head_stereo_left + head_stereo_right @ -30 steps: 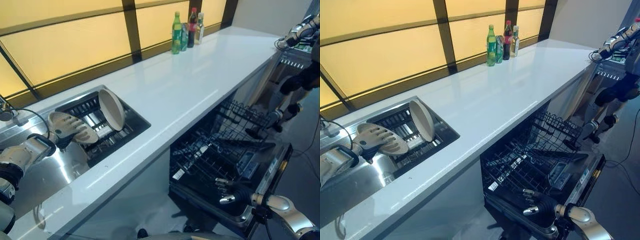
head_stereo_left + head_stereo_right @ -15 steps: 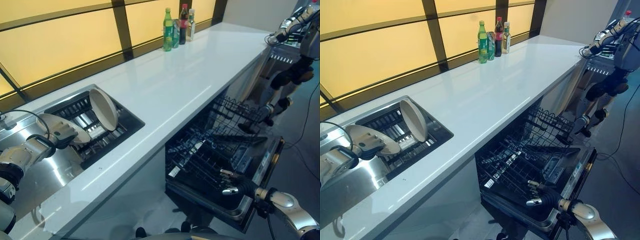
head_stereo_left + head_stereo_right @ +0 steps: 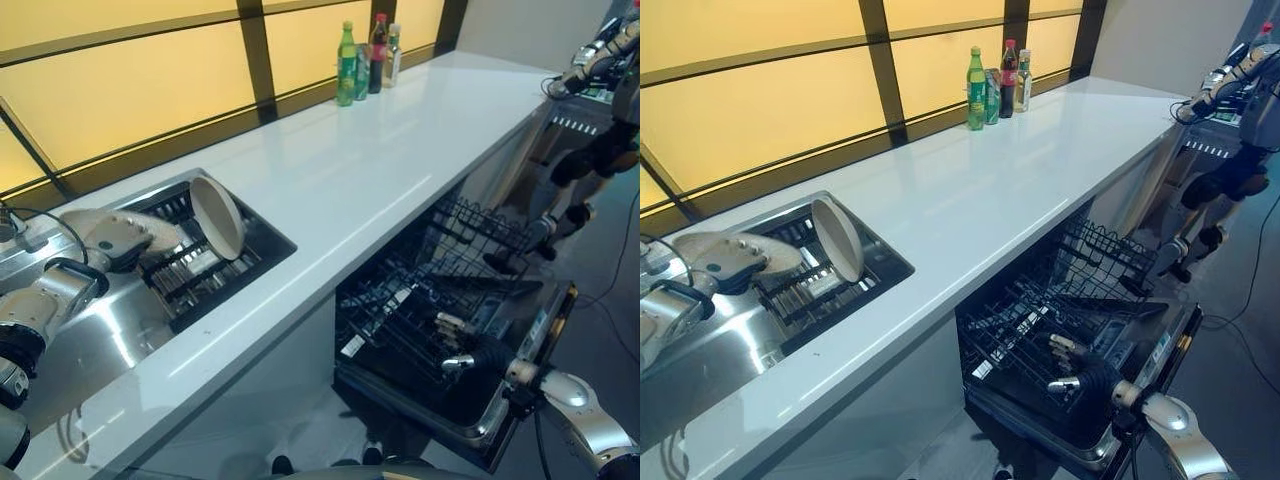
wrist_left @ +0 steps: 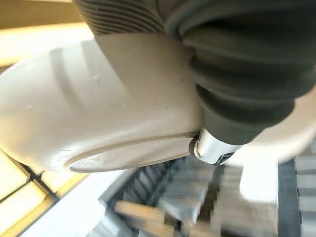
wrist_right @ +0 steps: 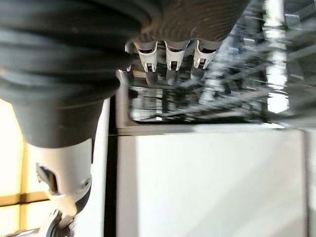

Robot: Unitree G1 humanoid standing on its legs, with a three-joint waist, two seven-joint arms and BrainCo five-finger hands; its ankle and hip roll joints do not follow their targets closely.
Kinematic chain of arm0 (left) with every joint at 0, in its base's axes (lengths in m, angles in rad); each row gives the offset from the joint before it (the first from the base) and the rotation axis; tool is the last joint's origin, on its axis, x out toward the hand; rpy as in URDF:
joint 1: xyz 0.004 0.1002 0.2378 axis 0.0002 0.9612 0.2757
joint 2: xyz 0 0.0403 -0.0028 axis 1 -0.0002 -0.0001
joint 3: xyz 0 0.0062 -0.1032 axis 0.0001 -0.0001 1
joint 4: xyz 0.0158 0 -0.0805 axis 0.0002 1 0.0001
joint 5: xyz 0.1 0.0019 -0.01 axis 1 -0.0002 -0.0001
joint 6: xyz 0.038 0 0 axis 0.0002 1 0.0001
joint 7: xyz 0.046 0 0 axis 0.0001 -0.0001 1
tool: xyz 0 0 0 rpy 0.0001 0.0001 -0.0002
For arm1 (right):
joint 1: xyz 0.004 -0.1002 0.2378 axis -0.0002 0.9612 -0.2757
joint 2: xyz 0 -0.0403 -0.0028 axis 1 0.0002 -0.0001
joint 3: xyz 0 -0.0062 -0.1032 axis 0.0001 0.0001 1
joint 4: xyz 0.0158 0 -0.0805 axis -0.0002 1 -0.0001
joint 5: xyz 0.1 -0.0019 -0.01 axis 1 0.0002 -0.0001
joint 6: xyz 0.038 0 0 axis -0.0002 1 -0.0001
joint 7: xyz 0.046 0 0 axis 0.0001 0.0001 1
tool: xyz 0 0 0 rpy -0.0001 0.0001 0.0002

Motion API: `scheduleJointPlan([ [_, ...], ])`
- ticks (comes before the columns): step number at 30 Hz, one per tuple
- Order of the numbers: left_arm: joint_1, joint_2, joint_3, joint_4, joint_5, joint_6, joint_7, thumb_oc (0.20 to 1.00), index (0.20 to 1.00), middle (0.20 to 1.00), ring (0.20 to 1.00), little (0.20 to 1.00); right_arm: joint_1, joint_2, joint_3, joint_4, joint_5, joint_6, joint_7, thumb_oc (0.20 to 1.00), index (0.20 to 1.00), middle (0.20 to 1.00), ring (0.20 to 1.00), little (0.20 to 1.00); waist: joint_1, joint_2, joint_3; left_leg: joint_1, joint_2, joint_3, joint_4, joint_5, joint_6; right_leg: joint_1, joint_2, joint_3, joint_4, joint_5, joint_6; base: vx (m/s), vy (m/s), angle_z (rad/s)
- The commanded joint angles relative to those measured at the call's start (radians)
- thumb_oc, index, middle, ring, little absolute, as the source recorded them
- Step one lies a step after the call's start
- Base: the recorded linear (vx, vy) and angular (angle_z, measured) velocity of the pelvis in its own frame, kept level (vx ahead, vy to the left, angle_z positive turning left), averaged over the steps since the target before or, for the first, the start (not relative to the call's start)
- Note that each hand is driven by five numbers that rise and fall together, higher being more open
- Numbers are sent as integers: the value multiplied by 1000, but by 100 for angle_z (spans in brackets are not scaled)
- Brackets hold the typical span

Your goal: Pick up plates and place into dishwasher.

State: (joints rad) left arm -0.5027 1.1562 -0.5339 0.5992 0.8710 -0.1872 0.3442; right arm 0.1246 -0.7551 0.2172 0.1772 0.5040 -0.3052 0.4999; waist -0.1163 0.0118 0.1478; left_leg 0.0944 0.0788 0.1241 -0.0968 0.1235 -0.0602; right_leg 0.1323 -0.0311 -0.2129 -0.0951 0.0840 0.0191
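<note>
While the left hand [image 3: 118, 243] grips a round beige plate [image 3: 88, 226] over the stainless steel sink [image 3: 110, 335], thumb under the plate's base and fingers curled across its face, a second round beige plate [image 3: 218, 216] stands on edge, tilted, in the dark wire dish rack [image 3: 225, 265] set in that sink. Right of the sink runs the long white countertop [image 3: 370, 150]; at its back edge, well apart from the sink, stands a cluster of bottles [image 3: 368, 62], green, dark and clear. Below the countertop, right of the sink, the open black dishwasher [image 3: 470, 400] shows its pulled-out wire rack [image 3: 430, 300]. The right hand [image 3: 470, 352] hangs over this rack's front edge, fingers loosely extended, holding nothing.
</note>
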Motion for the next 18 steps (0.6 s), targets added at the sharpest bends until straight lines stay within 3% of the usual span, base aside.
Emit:
scheduleJointPlan([
  [1, 7, 83, 149, -118, -74, 117, 70, 200, 200, 200, 200, 200, -104, 19, -85, -129, 20, -178, -116, 1000, 1000, 1000, 1000, 1000, 34, 5, -14, 41, -62, 19, 10, -136, 20, -1, -49, 14, 8, -58, 108, -8, -37, 7],
  [4, 69, 103, 240, -229, -97, 141, 86, 200, 200, 200, 200, 200, -110, 12, -130, -199, -36, -220, -194, 1000, 1000, 1000, 1000, 1000, 46, 8, -22, 43, -63, 12, 10, -139, 21, 1, -51, 14, 8, -59, 109, -3, -23, 3],
  [7, 145, 117, 386, -382, -127, 115, 107, 200, 200, 200, 200, 200, -119, -8, -202, -277, -76, -256, -240, 1000, 1000, 1000, 1000, 1000, 67, 8, -36, 42, -63, 4, 10, -140, 22, 3, -52, 13, 8, -60, 108, 1, -34, 8],
  [11, 213, 53, 528, -567, -261, -12, 123, 200, 200, 200, 200, 200, -172, -54, -239, -345, -164, -269, -297, 1000, 1000, 1000, 1000, 1000, 88, 3, -47, 42, -63, -13, 10, -146, 23, 6, -50, 8, 8, -65, 104, -17, -24, 2],
  [14, 194, -31, 525, -679, -380, -127, 30, 200, 200, 200, 200, 200, -247, -88, -228, -376, -255, -252, -382, 1000, 1000, 1000, 1000, 1000, 102, -5, -54, 45, -63, -26, 10, -151, 23, 13, -48, 4, 8, -71, 99, -28, -33, 7],
  [16, 147, -80, 477, -732, -482, -190, -46, 200, 200, 200, 200, 200, -342, -106, -189, -369, -318, -207, -441, 1000, 1000, 1000, 1000, 1000, 112, -12, -61, 47, -63, -38, 10, -154, 21, 18, -46, 3, 8, -74, 95, -16, -44, 10],
  [18, 102, -109, 433, -745, -542, -213, -102, 200, 200, 200, 200, 200, -408, -111, -151, -352, -378, -187, -482, 1000, 1000, 1000, 1000, 1000, 117, -14, -61, 50, -63, -42, 10, -156, 20, 21, -45, 2, 8, -75, 94, -17, -37, 12],
])
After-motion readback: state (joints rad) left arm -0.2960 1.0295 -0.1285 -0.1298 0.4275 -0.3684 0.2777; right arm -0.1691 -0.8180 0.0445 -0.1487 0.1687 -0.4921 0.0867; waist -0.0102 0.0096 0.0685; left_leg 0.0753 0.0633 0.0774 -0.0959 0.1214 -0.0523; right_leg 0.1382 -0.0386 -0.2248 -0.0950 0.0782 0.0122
